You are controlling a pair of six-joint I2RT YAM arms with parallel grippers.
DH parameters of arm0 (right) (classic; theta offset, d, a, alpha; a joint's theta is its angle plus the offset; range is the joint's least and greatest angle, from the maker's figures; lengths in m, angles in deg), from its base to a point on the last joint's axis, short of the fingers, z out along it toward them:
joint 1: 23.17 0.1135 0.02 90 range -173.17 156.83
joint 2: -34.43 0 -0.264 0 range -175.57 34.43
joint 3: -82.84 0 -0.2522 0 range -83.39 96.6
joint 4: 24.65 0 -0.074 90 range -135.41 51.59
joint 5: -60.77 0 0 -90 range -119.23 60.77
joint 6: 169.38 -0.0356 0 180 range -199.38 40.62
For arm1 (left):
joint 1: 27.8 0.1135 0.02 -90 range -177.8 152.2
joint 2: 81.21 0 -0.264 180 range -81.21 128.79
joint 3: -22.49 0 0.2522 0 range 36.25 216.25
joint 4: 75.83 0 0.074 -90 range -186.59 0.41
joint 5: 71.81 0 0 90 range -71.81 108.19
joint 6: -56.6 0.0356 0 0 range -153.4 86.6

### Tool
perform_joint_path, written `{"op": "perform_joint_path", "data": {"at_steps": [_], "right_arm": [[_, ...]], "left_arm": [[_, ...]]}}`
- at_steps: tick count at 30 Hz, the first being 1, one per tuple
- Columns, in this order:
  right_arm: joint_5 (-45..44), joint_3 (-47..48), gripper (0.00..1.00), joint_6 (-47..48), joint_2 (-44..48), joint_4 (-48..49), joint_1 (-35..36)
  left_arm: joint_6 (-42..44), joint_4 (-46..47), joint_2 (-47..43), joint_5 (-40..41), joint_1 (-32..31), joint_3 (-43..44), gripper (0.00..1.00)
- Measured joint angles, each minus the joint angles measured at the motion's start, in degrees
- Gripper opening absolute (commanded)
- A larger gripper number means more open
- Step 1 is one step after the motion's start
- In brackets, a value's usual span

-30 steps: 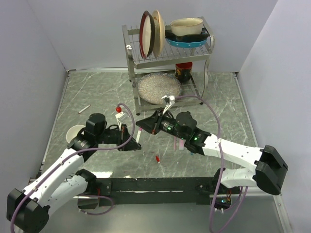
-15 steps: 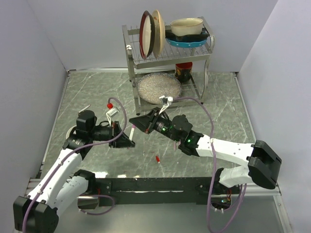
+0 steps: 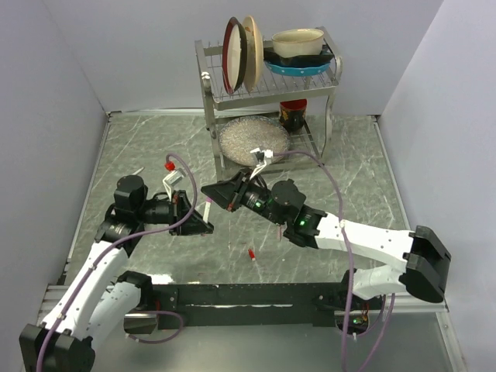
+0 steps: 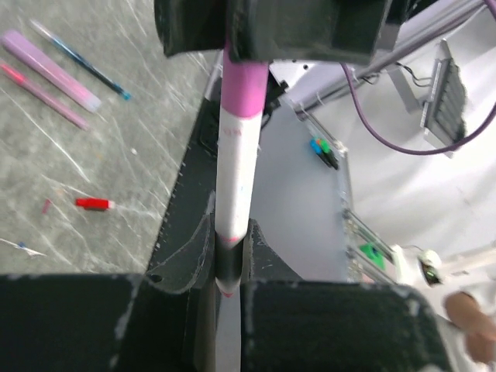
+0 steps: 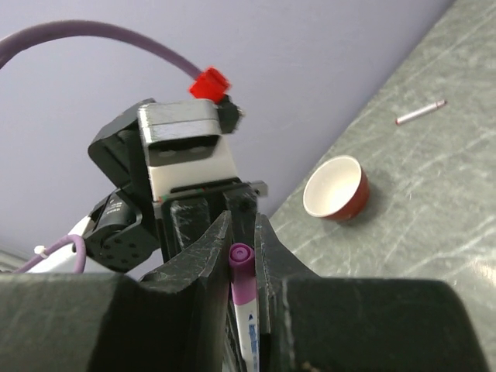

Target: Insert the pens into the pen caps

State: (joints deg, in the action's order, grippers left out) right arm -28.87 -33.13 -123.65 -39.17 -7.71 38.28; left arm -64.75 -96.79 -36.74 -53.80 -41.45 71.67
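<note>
A white-barrelled pen [image 4: 235, 178] hangs in the air between my two grippers. Its magenta-purple pen cap [image 5: 242, 267] sits on its upper end. My right gripper [image 5: 242, 225] is shut on that cap. My left gripper [image 4: 230, 232] is shut on the pen's dark lower end. From above, the left gripper [image 3: 200, 222] and right gripper [image 3: 211, 194] meet over the left middle of the table. A red pen cap [image 4: 93, 204] lies loose on the table. A wide pale pink pen [image 4: 46, 70], a slim reddish-pink pen [image 4: 43, 94] and a dark blue pen [image 4: 81, 56] lie together.
A dish rack [image 3: 263, 85] with plates and bowls stands at the back. A red cup with a white inside [image 5: 335, 188] sits at the table's left side. Beyond it lies a white pen [image 5: 420, 112]. The red cap [image 3: 251, 253] lies near the front middle.
Both grippers have shifted to the left together, keeping the pen and cap held between them. The left arm has risen a little.
</note>
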Motion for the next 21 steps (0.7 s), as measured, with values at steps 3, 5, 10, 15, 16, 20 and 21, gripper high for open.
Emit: {"op": "perform_joint_path", "data": {"at_steps": [3, 5, 10, 15, 16, 20, 21], "right_arm": [[2.03, 1.75, 0.02, -0.35, 1.77, -4.83, -1.09], [3.28, 4.20, 0.06, -0.09, 1.88, -8.39, -1.46], [4.72, 8.24, 0.42, 1.05, 0.74, -13.62, -1.60], [10.43, 8.94, 0.65, 0.98, 0.00, -23.61, -0.04], [10.69, 9.25, 0.67, 0.79, 0.35, -24.92, -0.28], [10.19, 9.25, 0.68, 0.28, 3.56, -32.57, -1.11], [9.60, 9.01, 0.68, 0.22, 4.92, -33.86, -1.22]], "left_arm": [[-0.79, 0.48, -2.80, 2.05, 0.39, 0.00, 0.01], [-1.44, 0.79, -4.63, 3.10, 0.96, 0.00, 0.01], [-2.32, 0.87, -5.90, 3.72, 1.49, 0.00, 0.01], [-3.91, 4.22, -5.64, 11.69, 4.07, -0.31, 0.01], [-4.09, 4.15, -5.62, 12.50, 3.96, -0.55, 0.01], [-4.83, 4.76, -5.31, 18.82, 4.79, -0.57, 0.01], [-5.40, 4.76, -5.22, 20.39, 4.76, -0.66, 0.01]]}}
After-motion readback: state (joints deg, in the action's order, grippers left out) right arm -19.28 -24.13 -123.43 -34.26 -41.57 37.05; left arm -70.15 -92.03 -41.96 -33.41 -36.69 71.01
